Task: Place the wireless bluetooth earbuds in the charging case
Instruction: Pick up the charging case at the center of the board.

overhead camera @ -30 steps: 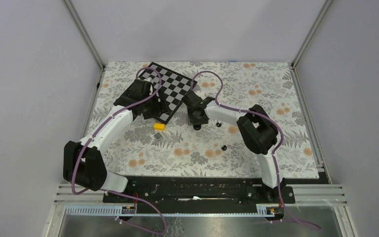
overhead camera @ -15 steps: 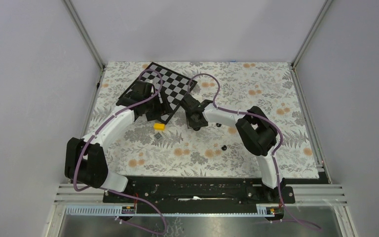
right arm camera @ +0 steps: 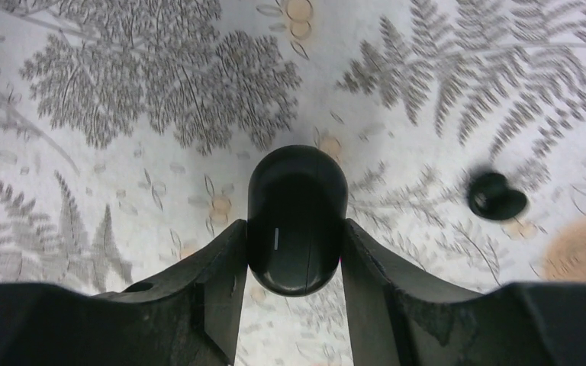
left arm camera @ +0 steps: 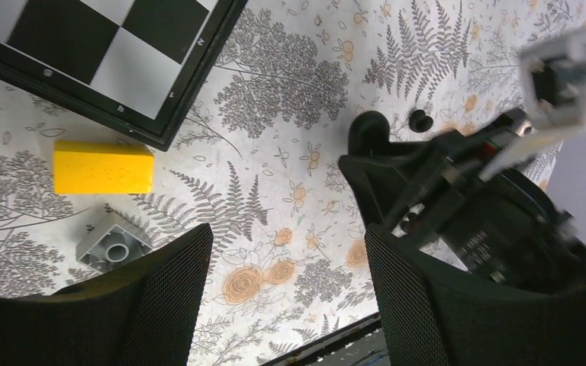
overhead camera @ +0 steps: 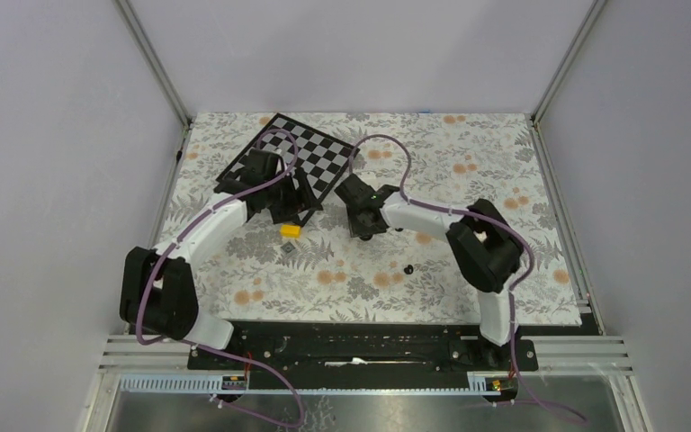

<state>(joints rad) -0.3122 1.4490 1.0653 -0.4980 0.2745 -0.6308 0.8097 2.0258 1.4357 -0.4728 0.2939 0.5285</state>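
Observation:
My right gripper (right arm camera: 296, 263) is shut on the black rounded charging case (right arm camera: 296, 217), whose lid looks closed, just above the floral cloth. A black earbud (right arm camera: 496, 196) lies on the cloth to its right. In the top view my right gripper (overhead camera: 361, 229) is at mid-table, with one black earbud (overhead camera: 399, 227) beside it and another black bud (overhead camera: 408, 268) nearer the front. My left gripper (left arm camera: 286, 297) is open and empty, hovering over the cloth (overhead camera: 295, 203) facing the right gripper. It sees the case (left arm camera: 371, 136) and a black earbud (left arm camera: 421, 119).
A yellow block (overhead camera: 290, 230) and a small grey brick (overhead camera: 285, 245) lie near the left gripper, and also show in the left wrist view as the yellow block (left arm camera: 103, 167) and grey brick (left arm camera: 113, 245). A chessboard (overhead camera: 319, 153) lies at the back left.
My left gripper has moved right and nearer, toward the right gripper. The right arm's elbow has swung right, and its gripper has shifted slightly nearer with the case.

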